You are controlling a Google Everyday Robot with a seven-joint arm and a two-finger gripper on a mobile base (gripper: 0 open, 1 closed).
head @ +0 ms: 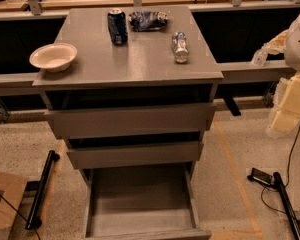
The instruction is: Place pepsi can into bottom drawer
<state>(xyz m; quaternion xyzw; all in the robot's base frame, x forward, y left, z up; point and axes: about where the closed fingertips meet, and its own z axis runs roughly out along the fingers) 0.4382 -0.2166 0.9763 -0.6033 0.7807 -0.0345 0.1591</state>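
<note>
The pepsi can (117, 27) stands upright on the grey cabinet top (130, 59), near its back edge, left of centre. The bottom drawer (140, 196) is pulled out towards me and its flat grey floor is bare. My gripper (262, 55) hangs at the right edge of the view, off the cabinet's right side above top height and well to the right of the can. It holds nothing that I can see.
A blue-and-white chip bag (148, 20) lies right of the can. A clear bottle (179, 47) lies on its side at the right. A white bowl (53, 57) sits at the left edge. The two upper drawers (130, 121) stand slightly out. Cables (275, 181) lie on the floor at right.
</note>
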